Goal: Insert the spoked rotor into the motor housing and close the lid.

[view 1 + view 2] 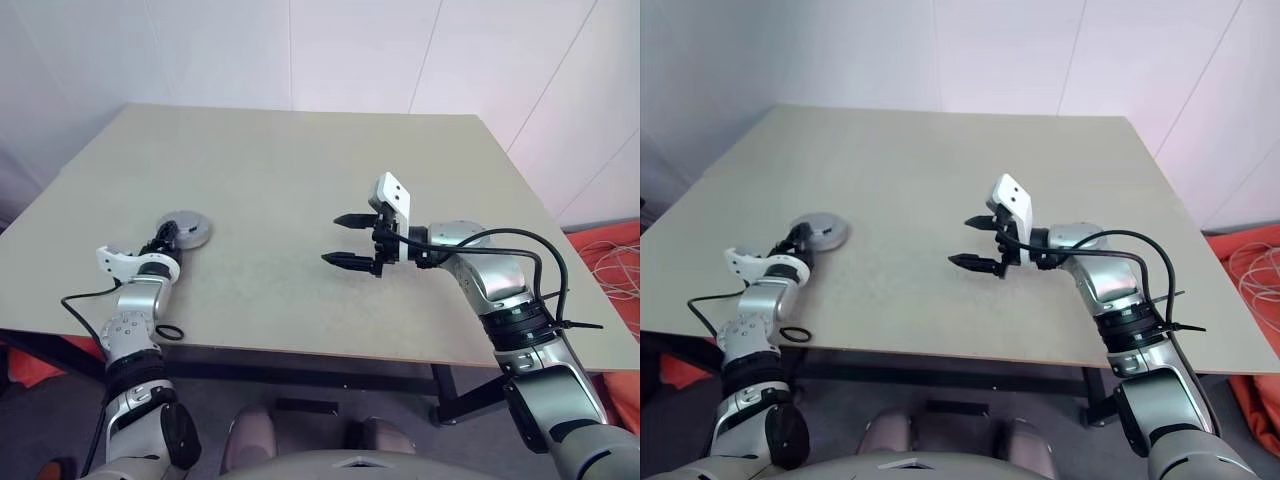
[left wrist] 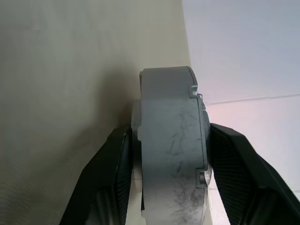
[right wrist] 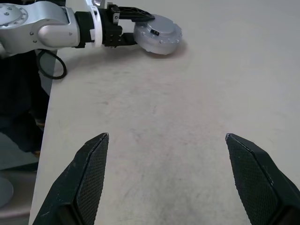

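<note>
Your left gripper point(image 1: 170, 236) sits low at the near left part of the table point(image 1: 300, 170), its two black fingers point(image 2: 110, 173) clamped on opposite sides of a thick silver-grey round assembly; this reads as the motor housing point(image 1: 188, 229) with the lid point(image 3: 161, 26) already seated on top, since the copper windings and the spoked rotor cannot be seen from outside; whether the rotor is inside, you cannot confirm from these views; in the left wrist view the grey body fills the gap between the finger pads, both pads touching its wall; the assembly is held just above the table surface, near the left edge; your right gripper point(image 1: 348, 240) hangs above the middle of the table, well apart from the assembly, pointing toward your left side; its jaws stand wide apart with nothing between them; in the right wrist view bare tabletop lies between the fingertips point(image 3: 93, 154)
</note>
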